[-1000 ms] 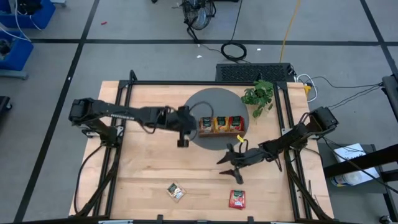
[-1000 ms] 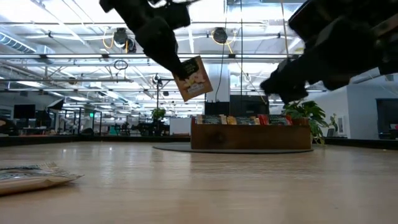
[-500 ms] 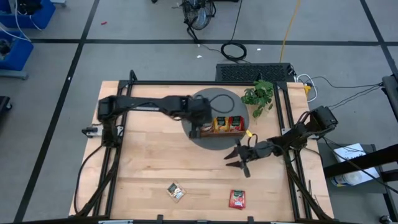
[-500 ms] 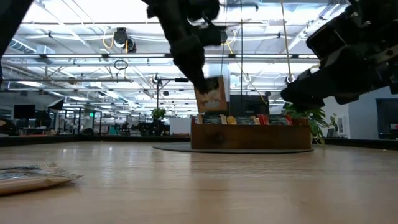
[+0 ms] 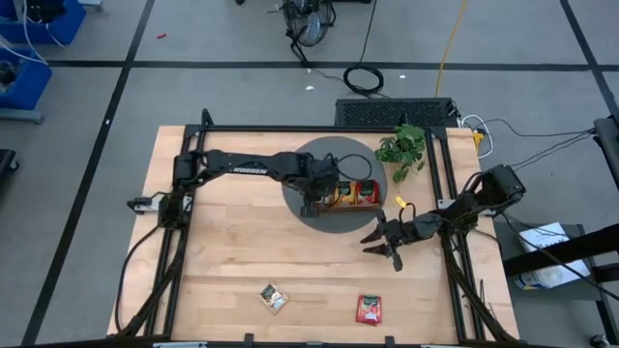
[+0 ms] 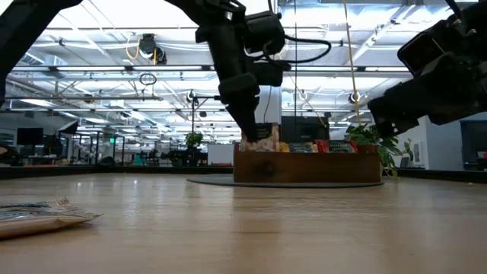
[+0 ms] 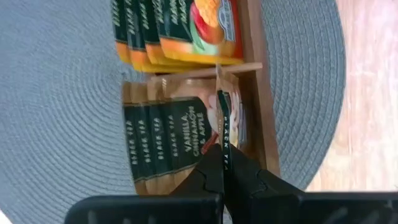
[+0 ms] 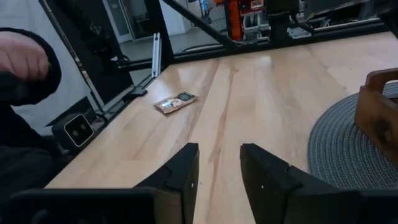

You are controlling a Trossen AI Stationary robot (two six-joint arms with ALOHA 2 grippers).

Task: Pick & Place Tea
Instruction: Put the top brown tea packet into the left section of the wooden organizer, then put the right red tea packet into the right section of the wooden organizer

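Observation:
The brown wooden tray (image 5: 370,207) stands on a round grey mat (image 5: 302,166), with orange-yellow and red tea sachets upright in it. My left gripper (image 5: 311,201) hangs over the tray's left compartment (image 7: 180,149), shut on a beige tea sachet (image 6: 259,137). That compartment holds several beige sachets (image 7: 163,146); the one beside it holds orange-yellow ones (image 7: 186,31). My right gripper (image 5: 382,244) is open and level, near the table's right edge, touching nothing. One beige sachet (image 5: 274,297) and one red sachet (image 5: 369,309) lie flat near the front edge. My left gripper pinches the beige sachet's upper edge (image 7: 222,142) between its two fingers, coming steeply from above. The sachet hangs upright below the fingers, seen edge-on in the left wrist view. Its lower edge (image 6: 260,148) is level with the tray's rim, over the left compartment.
A green leafy plant (image 5: 401,150) stands behind the tray at the far right. A person's hand (image 8: 22,59) shows beyond the table's edge in the right wrist view. Bare wood (image 5: 232,251) lies between the mat and the two loose sachets.
My left gripper has gone toward the table's right and down, tipping steeper, and has carried the beige sachet from beside the mat to the tray's left compartment. My right gripper has drawn back toward the table's right edge, and its fingers stand closer together.

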